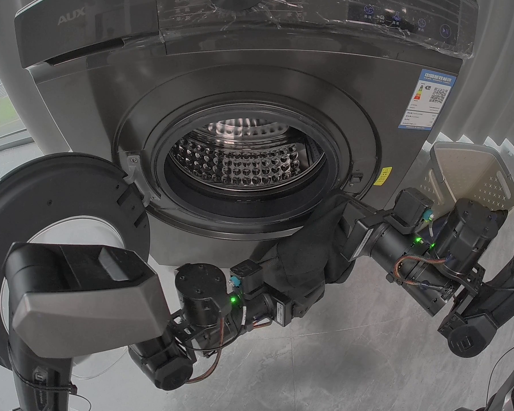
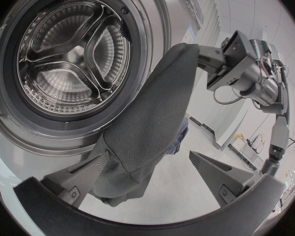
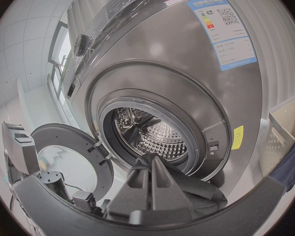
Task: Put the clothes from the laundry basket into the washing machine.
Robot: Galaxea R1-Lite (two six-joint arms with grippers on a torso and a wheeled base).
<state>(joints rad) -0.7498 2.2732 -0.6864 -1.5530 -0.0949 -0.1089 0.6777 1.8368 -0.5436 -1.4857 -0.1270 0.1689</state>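
Load: dark grey knit garment, slung between both arms just below the mouth of the grey front-loading washing machine, outside the steel drum.
Hold: right pincer pinches its upper end; left pincer is spread, cloth apparently only resting against one side.
Risk: single grip; hanging slack may catch the lower rim or slip to the floor.
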